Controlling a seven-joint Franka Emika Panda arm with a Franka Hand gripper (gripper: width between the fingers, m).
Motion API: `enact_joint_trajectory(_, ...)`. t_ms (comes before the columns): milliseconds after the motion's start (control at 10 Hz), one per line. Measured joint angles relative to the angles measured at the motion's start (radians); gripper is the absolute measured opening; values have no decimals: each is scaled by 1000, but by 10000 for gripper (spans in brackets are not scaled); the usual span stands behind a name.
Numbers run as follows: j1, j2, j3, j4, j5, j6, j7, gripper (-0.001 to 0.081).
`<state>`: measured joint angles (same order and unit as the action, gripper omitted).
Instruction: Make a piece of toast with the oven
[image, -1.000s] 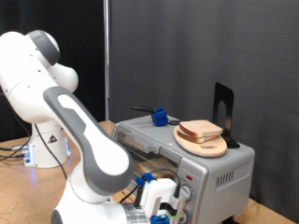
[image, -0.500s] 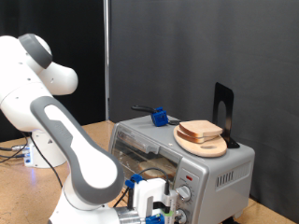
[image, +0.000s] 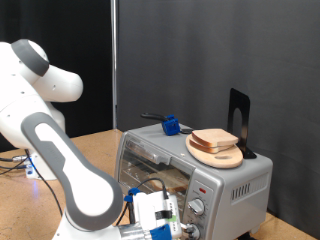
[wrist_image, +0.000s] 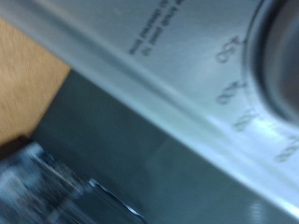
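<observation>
The silver-grey oven (image: 238, 182) stands at the exterior view's right with its glass door shut. Two bread slices lie stacked on a round wooden plate (image: 222, 157) on the oven's top; I cannot tell which is the piece of toast. The oven's inside shows through the glass. My gripper (image: 166, 219) is low at the oven's front, right beside its round knobs (image: 197, 208). The wrist view is blurred and filled by the oven's panel (wrist_image: 159, 70), printed dial numbers and a knob's edge (wrist_image: 280, 47). My fingers show blurred at the lower left there.
A blue-handled tool (image: 171, 125) and a black upright stand (image: 239, 118) sit on the oven's top. My arm's large white links (image: 60, 170) fill the exterior view's left. A wooden tabletop (image: 25, 205) lies below, and a dark curtain hangs behind.
My arm's upper links have swung to the exterior view's left and downward. The gripper has stayed low by the oven's knobs, only turning in place. The bread and plate have not moved.
</observation>
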<state>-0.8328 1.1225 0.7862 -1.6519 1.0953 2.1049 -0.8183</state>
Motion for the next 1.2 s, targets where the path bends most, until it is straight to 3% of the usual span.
enact_joint_trajectory(100, -24, 28, 24, -5, 17, -4, -115, 0)
enact_joint_trajectory(300, -20, 25, 19, -3, 8, -4, -34, 0)
enact_joint_trajectory(900, -19, 25, 17, -2, 6, -3, -6, 0)
enact_joint_trajectory(1100, -20, 25, 13, 2, 6, -3, 0, 238)
enact_joint_trajectory(1200, -20, 25, 11, 4, 6, -3, 5, 238)
